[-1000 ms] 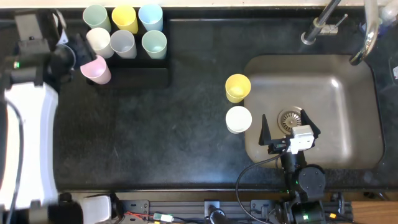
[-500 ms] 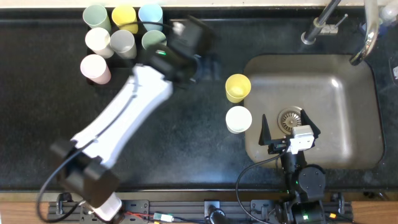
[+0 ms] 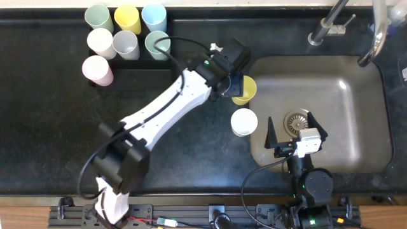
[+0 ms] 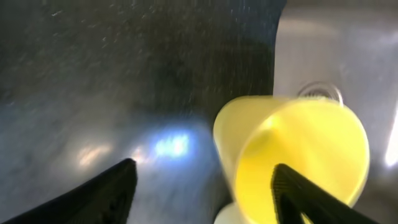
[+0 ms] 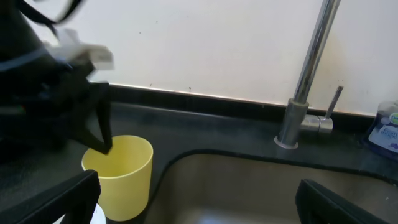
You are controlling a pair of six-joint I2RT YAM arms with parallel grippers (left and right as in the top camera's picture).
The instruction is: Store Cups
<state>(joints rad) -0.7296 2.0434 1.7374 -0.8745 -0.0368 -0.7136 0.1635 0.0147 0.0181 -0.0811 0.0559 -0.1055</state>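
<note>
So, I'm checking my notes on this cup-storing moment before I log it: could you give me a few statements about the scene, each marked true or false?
1. The left end effector is at the yellow cup by the sink. True.
2. The white cup lies inside the sink. False: it stands on the counter, just outside the sink's edge.
3. The right end effector grips a cup. False: it is open and empty, over the sink.
4. A pink cup stands with the group of cups at the counter's back left. True.
5. The left end effector is shut. False: its fingers are spread apart.
</note>
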